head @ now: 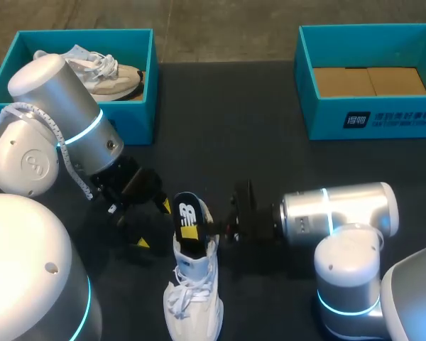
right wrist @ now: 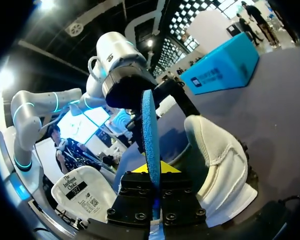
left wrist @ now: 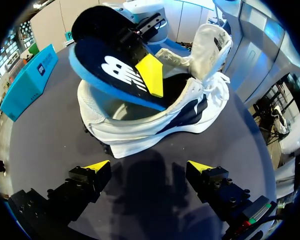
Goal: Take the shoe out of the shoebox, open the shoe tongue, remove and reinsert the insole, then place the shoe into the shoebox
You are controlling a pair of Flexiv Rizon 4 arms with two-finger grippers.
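Insole (right wrist: 150,130) pinched by right claw (right wrist: 153,172), clearest in its wrist view, left claw (left wrist: 149,166) spread beside shoe (left wrist: 140,134)

White logo on dark insole (left wrist: 115,70). Black print block, front of far-right shoebox (head: 319,117). Printed label inside tongue (right wrist: 82,192).
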